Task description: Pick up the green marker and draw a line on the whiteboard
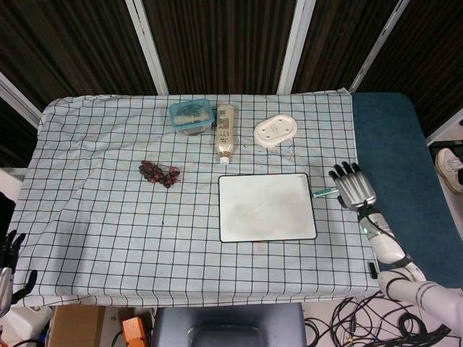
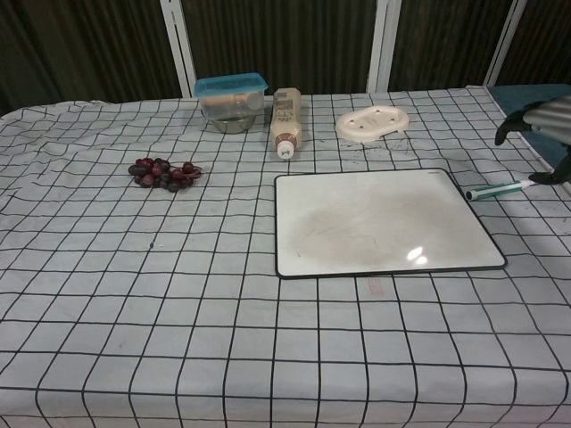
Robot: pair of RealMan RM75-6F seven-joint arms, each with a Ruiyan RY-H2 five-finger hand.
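teal-lidded tub (image 1: 192,116) holds pale contents; right hand (image 1: 352,188), fingers spread, above green marker (image 2: 499,188).

even, bright overhead light falls on the checked tablecloth (image 1: 108,188), with only faint, soft shadows. a small glare spot sits on the whiteboard (image 2: 414,256) in the chest view. both views are sharp; the backdrop stays dark.

Green marker (image 2: 499,188) beside whiteboard (image 2: 384,223), right hand (image 2: 544,134) above
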